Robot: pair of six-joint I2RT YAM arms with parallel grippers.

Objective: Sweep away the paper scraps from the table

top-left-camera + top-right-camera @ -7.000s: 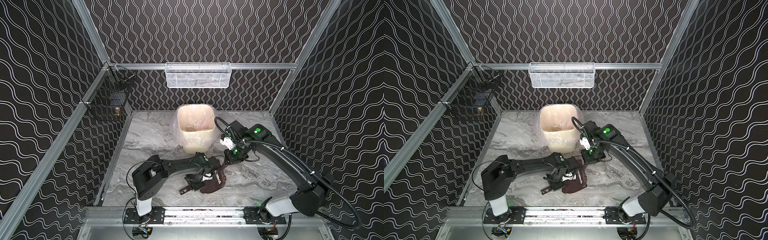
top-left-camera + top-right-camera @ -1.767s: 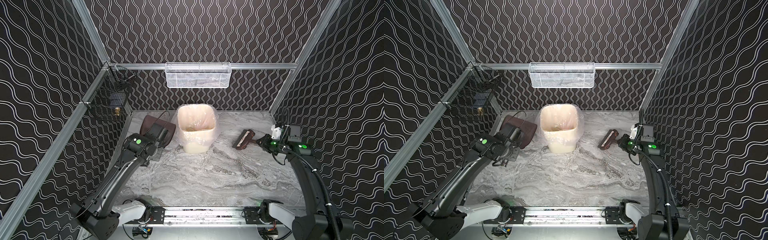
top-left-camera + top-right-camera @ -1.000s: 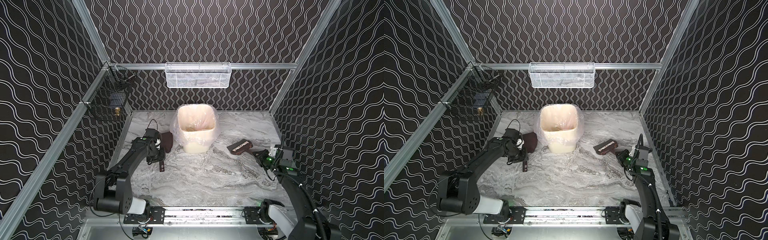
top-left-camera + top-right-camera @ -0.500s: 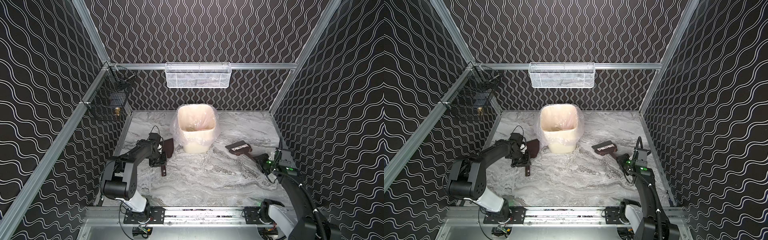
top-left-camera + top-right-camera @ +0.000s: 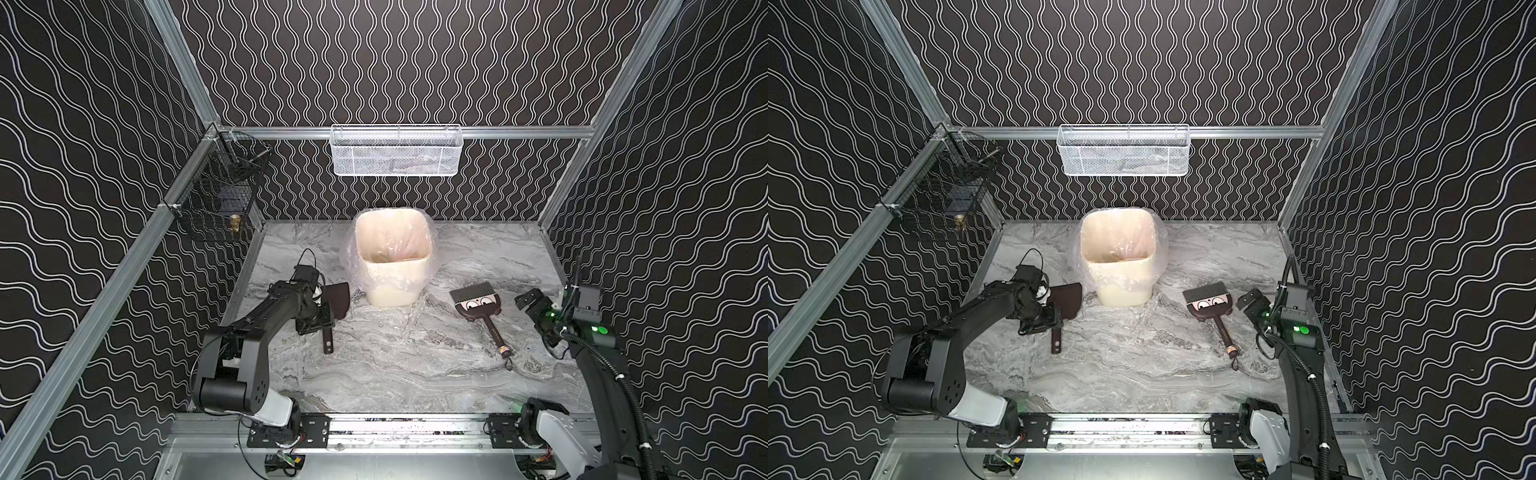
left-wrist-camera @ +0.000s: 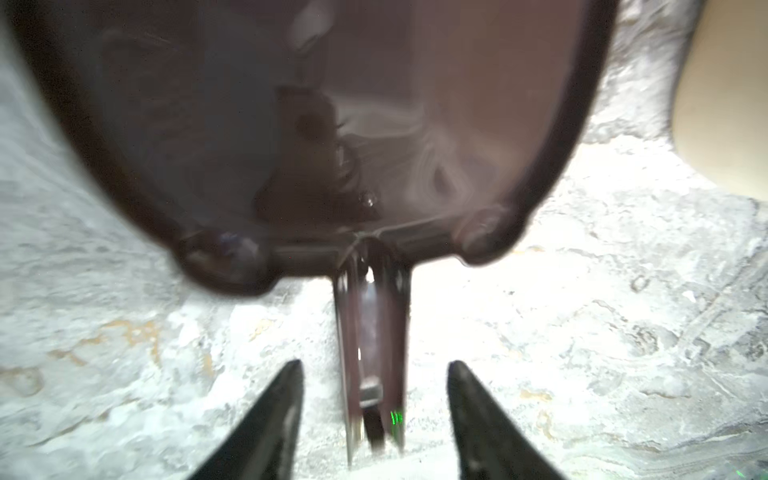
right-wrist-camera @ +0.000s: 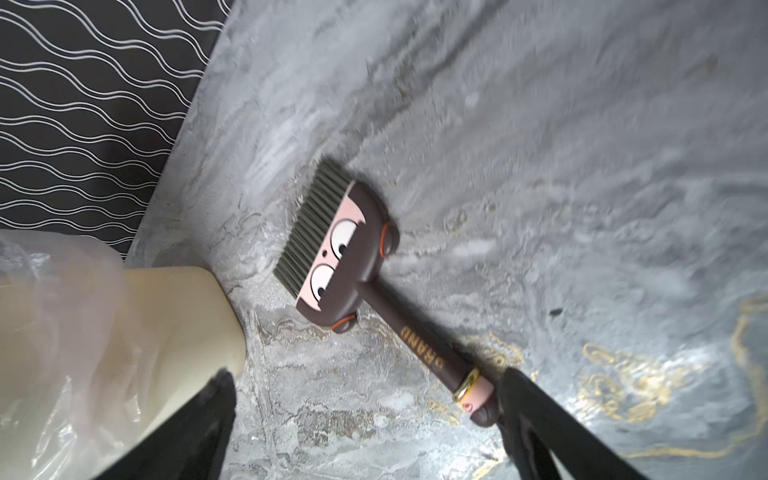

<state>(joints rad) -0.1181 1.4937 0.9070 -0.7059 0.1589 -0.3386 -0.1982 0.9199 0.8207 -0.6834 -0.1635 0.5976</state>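
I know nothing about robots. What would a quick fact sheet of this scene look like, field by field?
Table: grey marble, no paper scraps visible
Bin: cream, upright, back middle of the table
Dustpan: lying left of the bin
Brush: lying flat right of the bin
Left gripper: open, jaws either side of the dustpan handle, gaps showing
Right gripper: open, right of the brush, holding nothing

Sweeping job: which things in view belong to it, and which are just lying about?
Belongs to the job:
- brush
- dustpan
- bin
- table

Just there:
- white basket on the back rail
- black basket on the side rail
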